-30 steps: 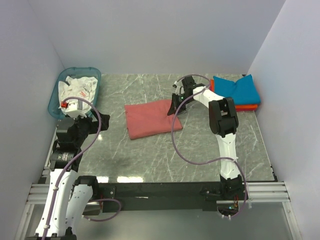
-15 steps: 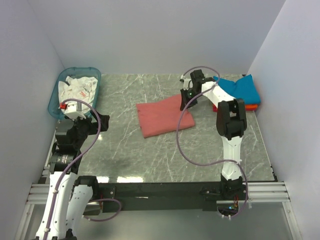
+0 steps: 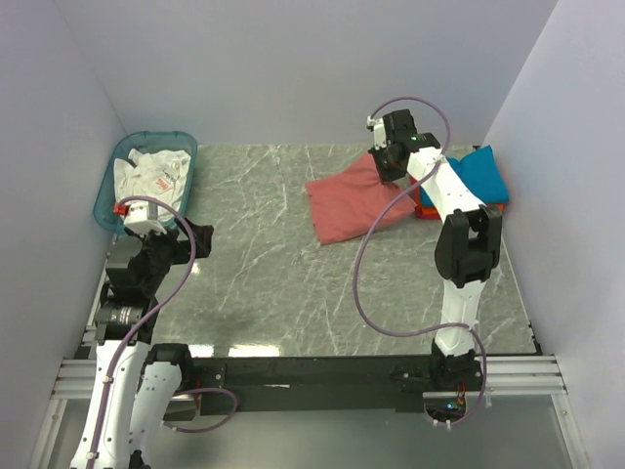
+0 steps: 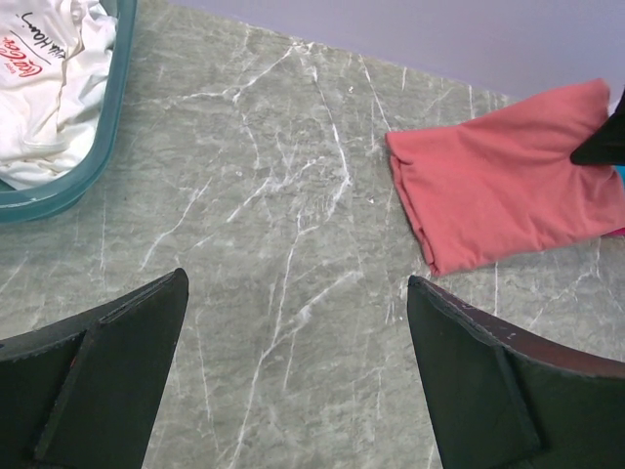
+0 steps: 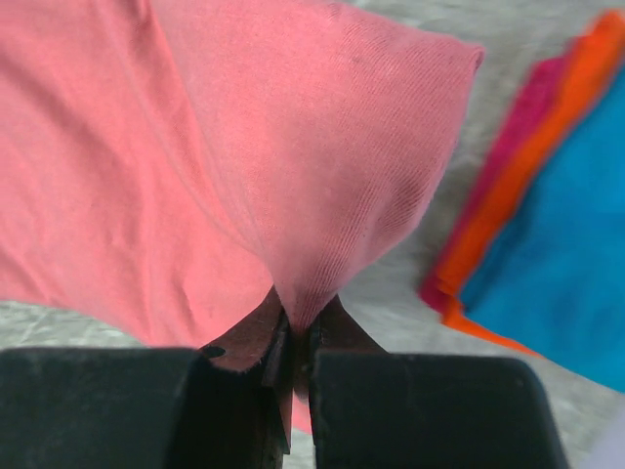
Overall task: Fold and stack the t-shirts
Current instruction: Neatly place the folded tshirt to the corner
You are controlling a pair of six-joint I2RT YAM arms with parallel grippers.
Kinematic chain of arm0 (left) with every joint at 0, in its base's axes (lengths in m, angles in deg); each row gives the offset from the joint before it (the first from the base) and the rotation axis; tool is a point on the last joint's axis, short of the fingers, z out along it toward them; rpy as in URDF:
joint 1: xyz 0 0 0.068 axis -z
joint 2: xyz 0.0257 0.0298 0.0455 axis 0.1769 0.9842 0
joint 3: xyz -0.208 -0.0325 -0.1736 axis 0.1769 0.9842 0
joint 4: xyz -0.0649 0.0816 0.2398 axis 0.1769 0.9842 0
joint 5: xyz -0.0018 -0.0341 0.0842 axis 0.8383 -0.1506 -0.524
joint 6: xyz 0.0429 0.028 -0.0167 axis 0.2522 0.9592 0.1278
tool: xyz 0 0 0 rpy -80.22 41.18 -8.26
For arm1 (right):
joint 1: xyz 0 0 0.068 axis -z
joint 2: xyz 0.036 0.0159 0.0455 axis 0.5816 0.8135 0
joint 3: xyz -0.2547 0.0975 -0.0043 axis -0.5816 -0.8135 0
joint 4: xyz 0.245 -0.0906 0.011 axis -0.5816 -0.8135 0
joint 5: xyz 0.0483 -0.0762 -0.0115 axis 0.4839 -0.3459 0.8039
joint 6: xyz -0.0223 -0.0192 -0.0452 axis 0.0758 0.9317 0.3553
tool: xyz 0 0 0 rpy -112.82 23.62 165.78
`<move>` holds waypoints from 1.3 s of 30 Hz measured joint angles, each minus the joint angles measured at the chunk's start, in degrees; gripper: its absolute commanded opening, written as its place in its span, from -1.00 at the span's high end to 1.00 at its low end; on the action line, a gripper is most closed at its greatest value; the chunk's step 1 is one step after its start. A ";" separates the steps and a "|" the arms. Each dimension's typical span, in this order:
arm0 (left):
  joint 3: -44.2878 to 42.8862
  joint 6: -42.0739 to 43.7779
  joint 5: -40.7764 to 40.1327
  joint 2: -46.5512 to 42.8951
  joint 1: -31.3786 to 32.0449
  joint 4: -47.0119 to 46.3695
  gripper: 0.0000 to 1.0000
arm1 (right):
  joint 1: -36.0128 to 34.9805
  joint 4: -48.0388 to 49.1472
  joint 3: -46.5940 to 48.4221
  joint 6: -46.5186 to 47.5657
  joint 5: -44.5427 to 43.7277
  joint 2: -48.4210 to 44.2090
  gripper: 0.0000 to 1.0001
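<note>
- One dusty-red t-shirt [image 3: 350, 202]: folded, on far-right part of worktop [image 3: 273, 283], far corner raised.
- Right hand [image 5: 293, 337]: clenched on that raised corner, cloth pinched between fingertips.
- Stack right beside it, three folded shirts: teal-blue t-shirt [image 3: 479, 176] on top, orange t-shirt [image 3: 485, 209] under it, magenta layer [image 5: 522, 112] lowest.
- Left hand [image 4: 296, 283]: released, jaws wide, above near-left worktop, grasping nothing.
- One teal basket [image 3: 105, 200] at far left, holding white garments [image 3: 146, 176], count unclear.

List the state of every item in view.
red t-shirt, folded, one edge pinched and lifted.
right hand, shut on red t-shirt.
left hand, open, empty.
blue t-shirt, folded, top of stack.
orange t-shirt, folded, under the blue one.
basket, holds crumpled white clothes.
</note>
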 measured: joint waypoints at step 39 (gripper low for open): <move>0.11 0.98 2.38 0.04 0.00 0.00 -0.99 | 5.86 -5.62 14.16 11.47 -13.66 -4.48 1.00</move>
